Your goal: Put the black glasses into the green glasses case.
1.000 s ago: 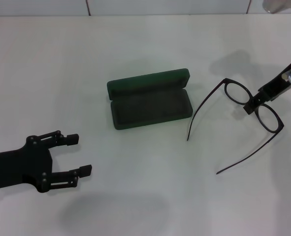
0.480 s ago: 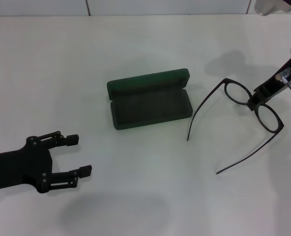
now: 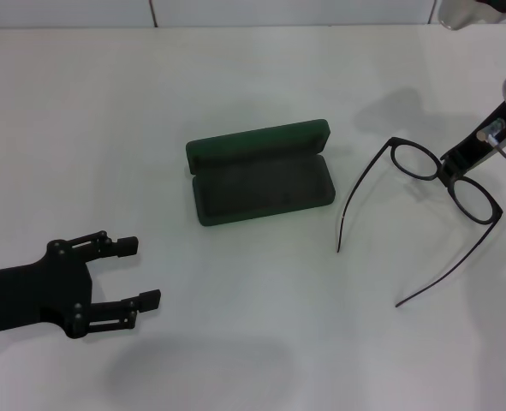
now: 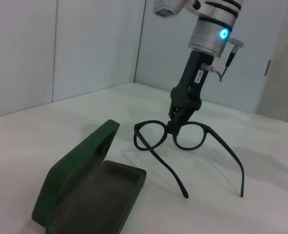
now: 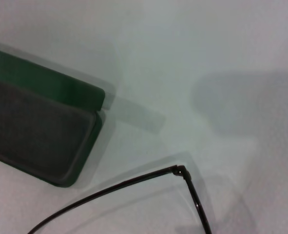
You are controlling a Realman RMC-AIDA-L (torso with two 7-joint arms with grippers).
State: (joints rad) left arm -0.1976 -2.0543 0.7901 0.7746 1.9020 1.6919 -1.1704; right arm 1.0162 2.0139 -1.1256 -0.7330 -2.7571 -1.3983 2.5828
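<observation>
The black glasses [image 3: 416, 161] stand at the right of the white table, temple arms open and pointing toward me. My right gripper [image 3: 448, 175] is shut on their bridge from above; it also shows in the left wrist view [image 4: 175, 127] holding the glasses [image 4: 188, 139] with the frame and the temple tips on the table. The green glasses case [image 3: 261, 184] lies open at the middle, lid toward the far side, dark lining empty; it lies to the left of the glasses. It also shows in the left wrist view [image 4: 85, 195] and the right wrist view [image 5: 31, 131]. My left gripper [image 3: 141, 271] is open at the near left.
The white table [image 3: 253, 86] ends at a wall along the far edge. A thin temple arm of the glasses [image 5: 134, 181] crosses the right wrist view beside the case's end.
My right gripper has moved slightly right and away with the glasses; both temple tips have shifted to the right. The case and the left arm have stayed put.
</observation>
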